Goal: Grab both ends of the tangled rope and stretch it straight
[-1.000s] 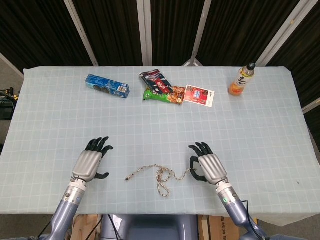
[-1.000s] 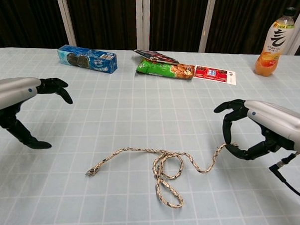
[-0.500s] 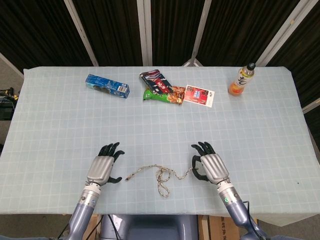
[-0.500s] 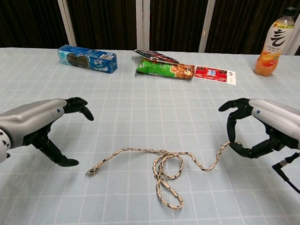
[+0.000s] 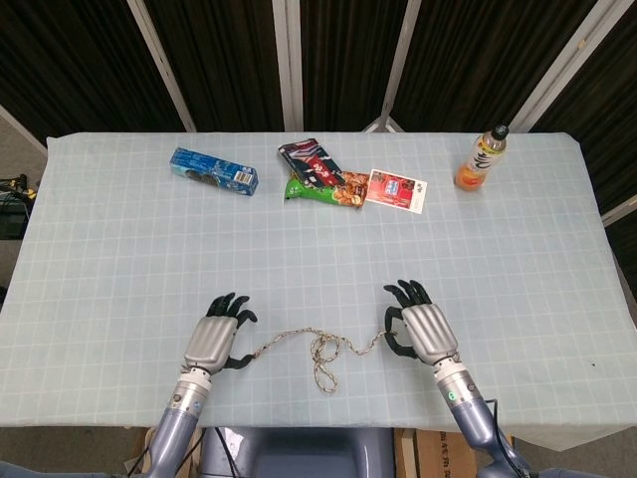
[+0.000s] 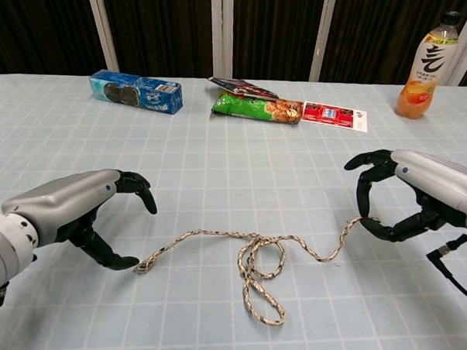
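The rope (image 6: pixel 249 253) is found lying on the table (image 5: pixel 119 259) in the lower middle of both views, its long axis running left to right across the frame, with a knotted loop at mid-length and a tail trailing toward the near edge. Its left end is seen just beside the thumb tip of the left hand (image 6: pixel 77 215), touching or all but touching (the chest view does not settle which). That hand is judged empty, fingers curled apart over the rope end. The right end rises to the right hand (image 6: pixel 415 198) at the lower right; it is pinched between thumb and finger there. Each end lies directly inward of its own hand, so the closing of the left hand on its end is judged the step in hand.

Further back, toward the upper part of the frame, a blue box (image 5: pixel 213 170), snack packets (image 5: pixel 323 179) and a bottle (image 5: pixel 481 159) are noted, well apart from the rope.
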Tool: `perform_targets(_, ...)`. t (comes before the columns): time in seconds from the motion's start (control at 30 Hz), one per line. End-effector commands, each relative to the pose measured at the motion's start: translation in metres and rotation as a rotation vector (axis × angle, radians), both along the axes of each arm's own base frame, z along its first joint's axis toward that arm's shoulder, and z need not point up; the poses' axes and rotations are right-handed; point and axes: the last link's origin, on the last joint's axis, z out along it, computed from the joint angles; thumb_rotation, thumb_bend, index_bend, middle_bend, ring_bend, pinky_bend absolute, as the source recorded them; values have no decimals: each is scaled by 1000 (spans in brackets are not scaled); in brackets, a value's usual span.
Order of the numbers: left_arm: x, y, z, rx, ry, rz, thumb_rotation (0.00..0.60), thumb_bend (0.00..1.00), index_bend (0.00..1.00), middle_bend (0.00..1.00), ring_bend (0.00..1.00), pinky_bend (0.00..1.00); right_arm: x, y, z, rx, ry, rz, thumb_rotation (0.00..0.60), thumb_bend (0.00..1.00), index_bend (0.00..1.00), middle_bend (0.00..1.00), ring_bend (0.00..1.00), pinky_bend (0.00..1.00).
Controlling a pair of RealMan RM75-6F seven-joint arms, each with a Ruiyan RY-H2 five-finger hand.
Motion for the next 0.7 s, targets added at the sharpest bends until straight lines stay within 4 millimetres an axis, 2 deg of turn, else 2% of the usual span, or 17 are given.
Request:
perform_targets(0.03, 3, 0, -3, -5, 2, -5, 600, 307, 406, 104, 0, 0, 1, 0, 0, -1, -2, 0, 600, 481, 647, 176, 50, 0)
perform_targets(0.17, 5, -2, -6, -10, 8, -1, 600, 325, 447, 104, 0, 0, 0, -1, 2, -5, -4, -4, 600, 481, 647, 177, 50, 0)
perform_targets(0.4, 4, -3, -11, -32, 11, 29, 600, 332, 457, 103, 0, 0, -2, -2, 3, -9, -3, -10, 600, 481, 648, 176, 50, 0)
perform_targets(0.7, 5, -6, -15, -57, -9, 46, 600, 393, 472, 103, 0, 0, -2, -2, 4, -11, -1, -10, 600, 481, 647, 177, 50, 0)
